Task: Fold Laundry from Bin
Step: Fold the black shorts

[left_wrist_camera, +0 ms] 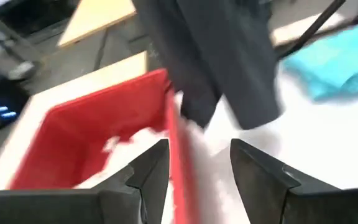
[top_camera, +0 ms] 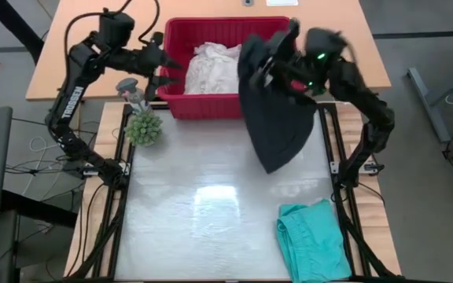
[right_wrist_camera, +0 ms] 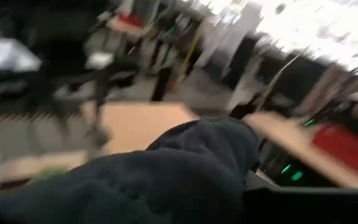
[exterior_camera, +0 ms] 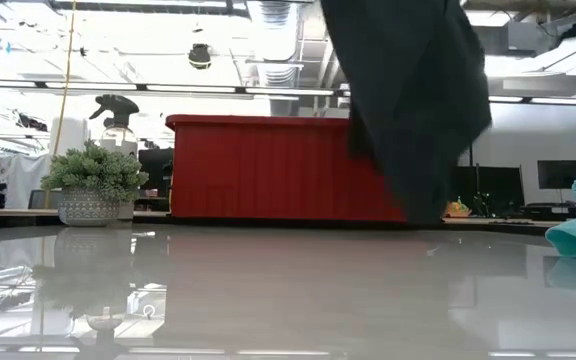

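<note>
Your right gripper [top_camera: 278,59] is clamped on the black garment [top_camera: 278,118], holding it up over the bin's [top_camera: 175,102] right end — the cloth hangs down over the front rim toward the table [top_camera: 211,212]. Your left gripper [top_camera: 163,72] sits at the bin's left end, fingers [left_wrist_camera: 151,171] apart, holding nothing. The white lacy top [top_camera: 211,71] lies inside the bin; the teal garment [top_camera: 313,240] rests on the table's near right corner.

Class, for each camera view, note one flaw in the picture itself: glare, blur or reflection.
High view: ceiling lights glare off the glossy white table. Low view: tabletop mirrors the potted plant. Left wrist view: rectangular red plastic bin smeared by motion. Right wrist view: black cloth garment and room blurred.
</note>
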`<action>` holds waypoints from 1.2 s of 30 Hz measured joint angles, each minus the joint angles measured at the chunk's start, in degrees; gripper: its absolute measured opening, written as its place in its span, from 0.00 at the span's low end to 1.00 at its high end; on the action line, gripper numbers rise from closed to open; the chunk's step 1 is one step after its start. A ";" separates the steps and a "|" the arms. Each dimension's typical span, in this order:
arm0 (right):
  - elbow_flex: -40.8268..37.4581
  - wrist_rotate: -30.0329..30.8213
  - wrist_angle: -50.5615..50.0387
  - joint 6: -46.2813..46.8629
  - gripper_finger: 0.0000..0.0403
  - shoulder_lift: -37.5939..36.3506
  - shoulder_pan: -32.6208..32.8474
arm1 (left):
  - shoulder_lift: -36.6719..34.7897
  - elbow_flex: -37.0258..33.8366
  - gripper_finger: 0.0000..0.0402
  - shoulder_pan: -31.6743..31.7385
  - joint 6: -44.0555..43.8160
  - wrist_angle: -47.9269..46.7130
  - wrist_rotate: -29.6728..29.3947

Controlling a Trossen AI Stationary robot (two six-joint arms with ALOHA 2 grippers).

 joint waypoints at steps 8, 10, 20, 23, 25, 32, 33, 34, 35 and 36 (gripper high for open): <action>-0.33 -0.34 -10.61 -1.69 0.06 4.09 5.86 | 0.05 -8.25 0.39 -3.14 -7.62 13.51 15.49; -0.19 -0.52 -12.18 -2.64 0.06 3.93 6.49 | 0.15 -10.78 0.40 -4.33 -7.23 17.29 14.81; -0.19 -11.68 -14.74 0.73 0.06 3.50 6.77 | 0.10 -16.43 0.49 -10.26 -8.16 26.16 15.78; -0.19 -13.81 -14.17 0.75 0.06 3.55 6.77 | 1.01 -16.31 0.53 -12.09 -8.18 26.21 11.63; -0.19 -15.51 -13.89 0.74 0.06 3.61 7.02 | 2.21 -16.35 0.55 -12.75 -9.40 27.23 11.67; -1.92 -20.52 -12.68 1.90 0.06 3.72 7.36 | 6.08 -16.31 0.62 -16.17 -19.32 31.87 18.56; -1.92 -21.39 -12.68 2.01 0.06 3.72 7.55 | 6.72 -16.33 0.62 -16.59 -19.38 31.78 19.54; -1.92 -21.69 -12.67 2.04 0.06 3.72 7.58 | 7.26 -16.39 0.62 -16.77 -19.38 31.73 21.22; -1.92 -21.68 -12.70 2.07 0.06 3.68 7.77 | 7.76 -16.44 0.62 -17.24 -19.44 32.05 23.61; -1.92 -21.67 -12.82 2.23 0.06 3.65 7.97 | 7.91 -16.44 0.61 -17.74 -19.85 32.84 26.21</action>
